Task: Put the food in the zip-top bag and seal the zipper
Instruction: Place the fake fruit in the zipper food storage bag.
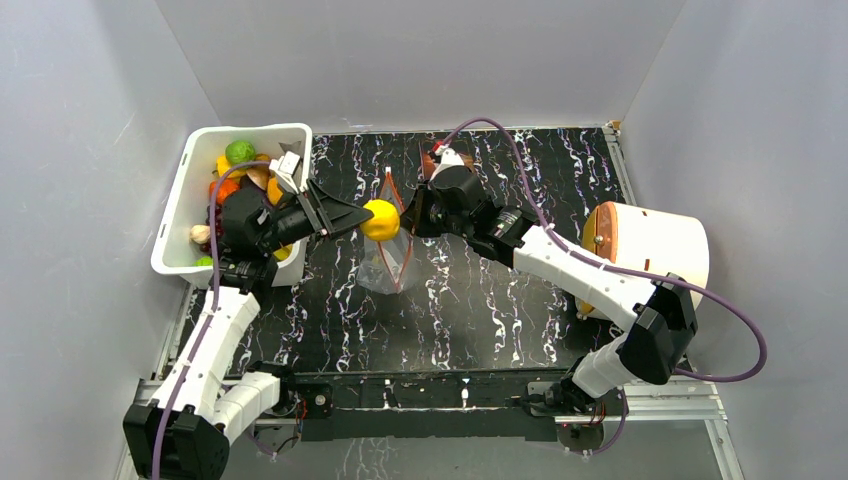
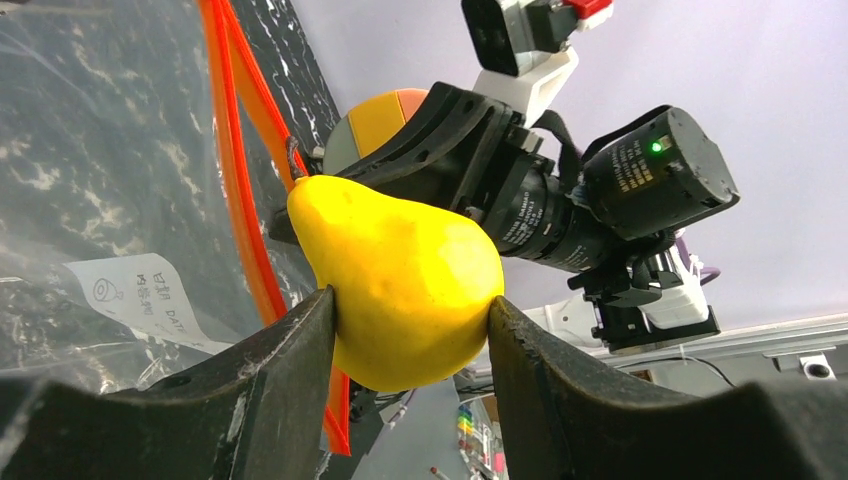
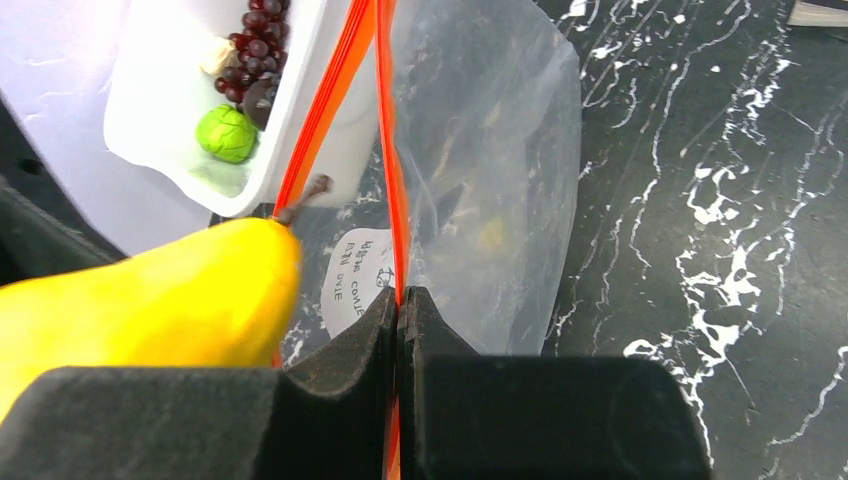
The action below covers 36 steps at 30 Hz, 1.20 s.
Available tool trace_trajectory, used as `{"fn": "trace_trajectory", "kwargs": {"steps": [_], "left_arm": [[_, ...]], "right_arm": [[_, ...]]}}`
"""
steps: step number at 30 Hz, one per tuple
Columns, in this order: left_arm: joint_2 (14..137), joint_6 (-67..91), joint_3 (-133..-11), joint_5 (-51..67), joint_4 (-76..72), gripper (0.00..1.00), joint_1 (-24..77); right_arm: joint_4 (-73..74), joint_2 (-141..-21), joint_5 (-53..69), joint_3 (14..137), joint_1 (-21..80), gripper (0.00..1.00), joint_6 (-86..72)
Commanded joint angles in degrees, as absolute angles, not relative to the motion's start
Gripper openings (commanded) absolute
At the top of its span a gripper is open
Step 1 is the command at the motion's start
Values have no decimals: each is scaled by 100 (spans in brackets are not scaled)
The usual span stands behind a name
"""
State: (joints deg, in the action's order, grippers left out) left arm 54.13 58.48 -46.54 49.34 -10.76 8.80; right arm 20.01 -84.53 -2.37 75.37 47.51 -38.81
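A yellow pear [image 1: 380, 219] [image 2: 400, 280] [image 3: 150, 300] hangs above the table, and my left gripper [image 1: 372, 220] [image 2: 410, 305] is shut on its wide end. Its stem end points at the mouth of the clear zip-top bag [image 1: 388, 262] [image 3: 490, 180], right beside the strip. The red-orange zipper [image 2: 240, 200] [image 3: 385, 150] stands apart in two strands. My right gripper [image 1: 408, 215] [image 3: 398, 300] is shut on one strand and holds the bag upright. A white label [image 2: 140, 295] shows on the bag.
The white tub [image 1: 200, 190] [image 3: 290, 100] at the back left holds more food, among it a green sprout [image 3: 226, 133] and dark grapes [image 3: 255, 50]. A white and orange round object [image 1: 650, 250] stands at the right edge. Grey walls close in three sides.
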Motion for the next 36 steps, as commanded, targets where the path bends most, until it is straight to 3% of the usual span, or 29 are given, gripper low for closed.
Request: {"fn": "trace_trajectory", "kwargs": {"steps": [1,11,24,36], "left_arm": [[5442,6086,-4494,5058,-1638,23,973],[5641,6344,-4239,5155,-2183,23,1081],[5768,4744,-4611,4379,-216,20,1089],[5889,4179,-4863,3947,443,24,1096]], "right_arm": [[1398,-8333,-20,7685,4736,0,-3937],[1309,-8299,20,7634,4737,0,-3898],[1113,-8043,142,7474,4732,0,-3919],[994,-8166,535,7481,4737,0,-3986]]}}
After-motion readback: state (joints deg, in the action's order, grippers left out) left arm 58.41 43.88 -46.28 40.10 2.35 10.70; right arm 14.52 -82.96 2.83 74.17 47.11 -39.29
